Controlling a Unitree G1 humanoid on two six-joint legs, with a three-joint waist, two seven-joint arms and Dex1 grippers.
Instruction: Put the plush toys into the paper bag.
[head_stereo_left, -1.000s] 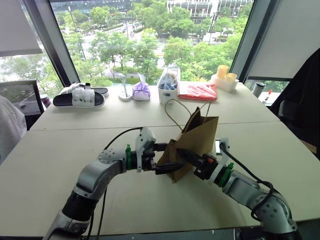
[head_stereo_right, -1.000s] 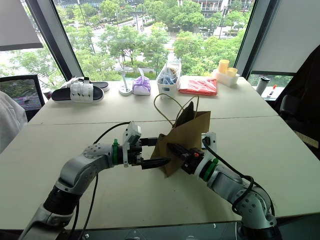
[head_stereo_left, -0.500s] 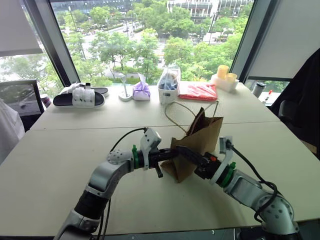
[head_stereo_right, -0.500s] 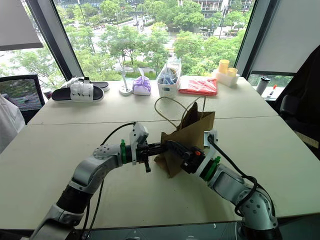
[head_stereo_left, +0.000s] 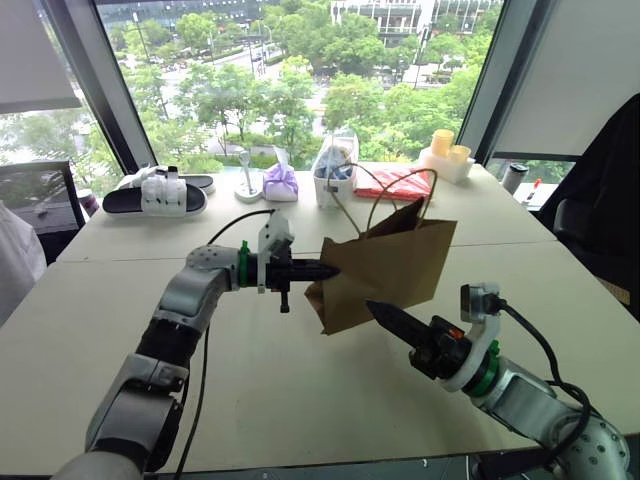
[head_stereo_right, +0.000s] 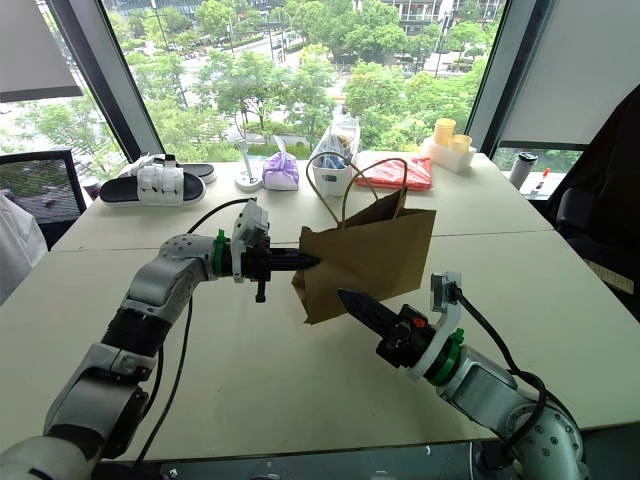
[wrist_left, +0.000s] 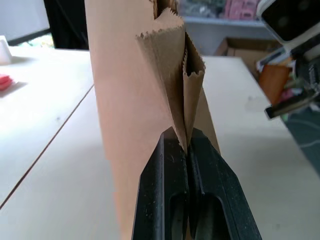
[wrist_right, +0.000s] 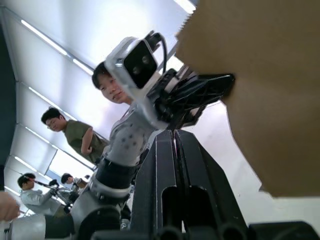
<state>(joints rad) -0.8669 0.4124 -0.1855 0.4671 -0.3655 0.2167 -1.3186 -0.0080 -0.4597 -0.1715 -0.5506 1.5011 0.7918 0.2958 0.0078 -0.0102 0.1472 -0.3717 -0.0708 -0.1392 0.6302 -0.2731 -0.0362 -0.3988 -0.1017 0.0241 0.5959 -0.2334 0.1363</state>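
Paper bag (head_stereo_left: 388, 270): brown, lifted clear above the pale table (head_stereo_left: 110, 330), tilted, with its 2 thin cord handles (head_stereo_left: 385, 190) looping up from the open top. Held at its left side edge by the left gripper (head_stereo_left: 330, 270), the 2 black fingers (wrist_left: 167, 195) clenched on a fold of the paper, pointing level toward the right. Right gripper (head_stereo_left: 385, 313) just below the lower edge of the bag, fingers pressed together on nothing, pointing up and to the left; whether touching the paper or not, cannot tell. At the far side of the table, by the window: black and white sandals (head_stereo_left: 155, 195), a purple pouch (head_stereo_left: 281, 182), a white container (head_stereo_left: 335, 175) with a clear plastic bag, a red packet (head_stereo_left: 400, 183), yellow cups (head_stereo_left: 448, 150). Several persons seen in the right wrist view, behind the left arm.
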